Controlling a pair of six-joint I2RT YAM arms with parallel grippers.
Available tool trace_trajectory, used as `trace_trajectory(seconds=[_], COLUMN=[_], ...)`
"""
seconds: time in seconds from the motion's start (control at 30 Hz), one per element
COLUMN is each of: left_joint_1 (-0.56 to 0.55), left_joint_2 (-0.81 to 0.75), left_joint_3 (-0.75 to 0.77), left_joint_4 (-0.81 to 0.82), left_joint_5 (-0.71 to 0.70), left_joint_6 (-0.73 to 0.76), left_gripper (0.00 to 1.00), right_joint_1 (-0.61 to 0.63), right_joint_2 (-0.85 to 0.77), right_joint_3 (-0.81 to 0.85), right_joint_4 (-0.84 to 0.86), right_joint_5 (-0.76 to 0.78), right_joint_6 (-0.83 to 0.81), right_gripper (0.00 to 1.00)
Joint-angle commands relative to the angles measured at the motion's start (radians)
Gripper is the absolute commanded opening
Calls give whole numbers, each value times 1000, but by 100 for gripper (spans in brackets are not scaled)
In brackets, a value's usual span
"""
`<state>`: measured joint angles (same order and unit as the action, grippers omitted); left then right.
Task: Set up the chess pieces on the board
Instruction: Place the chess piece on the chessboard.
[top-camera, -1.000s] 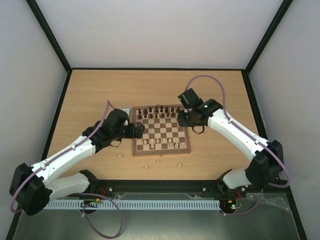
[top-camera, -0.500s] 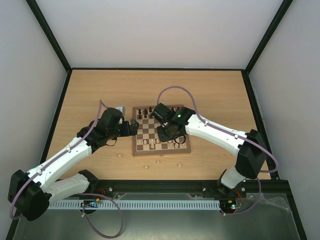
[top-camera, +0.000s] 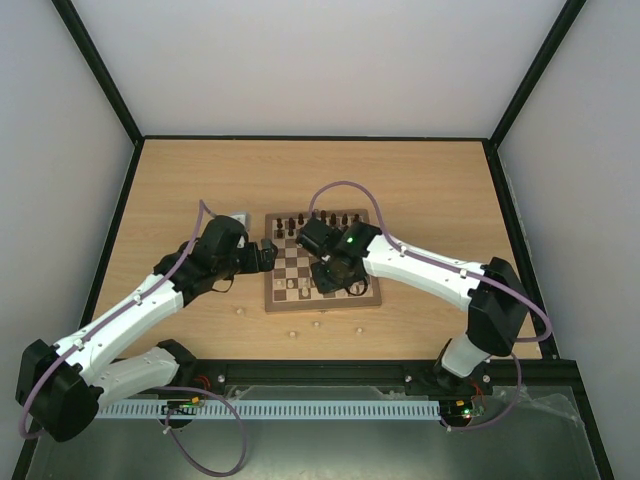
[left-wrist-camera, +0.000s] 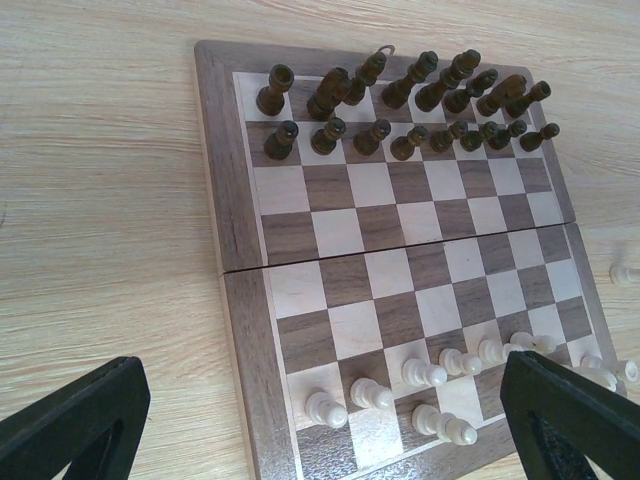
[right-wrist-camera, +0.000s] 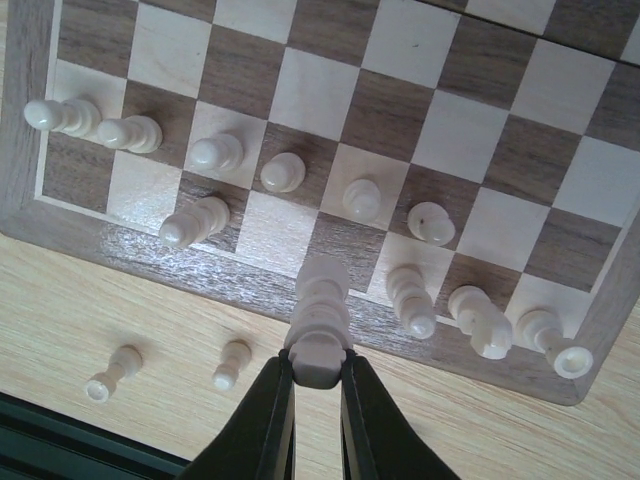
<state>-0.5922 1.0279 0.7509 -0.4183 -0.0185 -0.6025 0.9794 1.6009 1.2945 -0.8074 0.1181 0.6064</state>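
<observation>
Cream chess piece (right-wrist-camera: 320, 300) pinched in right tool (right-wrist-camera: 317, 368); left tool (left-wrist-camera: 320, 412) gapes empty near board (left-wrist-camera: 238, 220).

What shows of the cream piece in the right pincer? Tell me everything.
The cream piece is pale turned wood with stacked rings along its body. The right pincer is shut on one end, a dark finger on each side. It hangs over the near border of the board, by a gap in the pale back row. Whether it touches is unclear.
</observation>
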Motion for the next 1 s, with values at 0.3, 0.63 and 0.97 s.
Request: trace_trajectory(seconds=[0.3, 0.63, 0.97], left_joint_1=[9, 11, 10], left_joint_2=[-15, -16, -19], left_joint_3=[-13, -15, -16], left_joint_4=[-10, -9, -7], left_joint_5=[4, 8, 11], left_joint_6=[4, 5, 6], left_gripper=[99, 99, 99], right_joint_1=[51, 51, 51], right_joint_2=[64, 76, 80], right_joint_3=[-37, -63, -73], right_joint_4=[-5, 38, 40], right_joint_5=[61, 83, 84], right_joint_6=[23, 50, 57], right_gripper=[9, 10, 10])
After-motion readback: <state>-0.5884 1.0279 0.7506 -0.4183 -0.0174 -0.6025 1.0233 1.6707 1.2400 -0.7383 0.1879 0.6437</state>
